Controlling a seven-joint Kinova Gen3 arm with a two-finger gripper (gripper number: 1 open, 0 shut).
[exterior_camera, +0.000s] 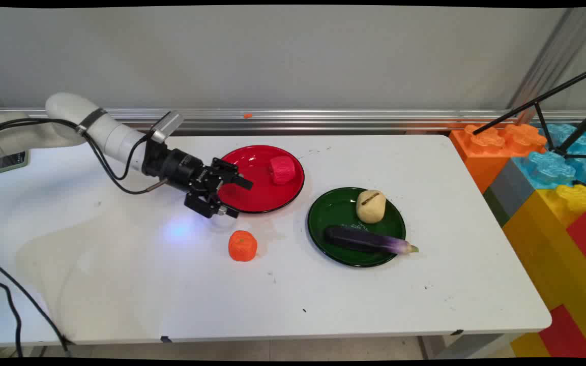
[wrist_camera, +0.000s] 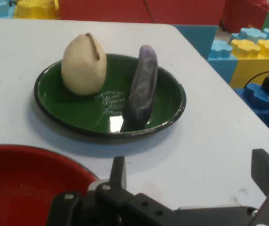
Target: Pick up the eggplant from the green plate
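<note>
Black gripper (exterior_camera: 236, 197) spread (apparently empty); two plates (exterior_camera: 252, 201) (exterior_camera: 331, 211).

Bare desk (exterior_camera: 120, 284) lay open at the near left; red plate (exterior_camera: 252, 198), orange ball (exterior_camera: 242, 246) and green plate (exterior_camera: 333, 203) crowded the middle.

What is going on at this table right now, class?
A white robot arm reaches in from the left, its empty end effector open at the near-left rim of a red plate. That plate holds a pink-red item. An orange item lies on the white table just in front of the end effector. To the right, a green plate carries a potato and an eggplant.
</note>
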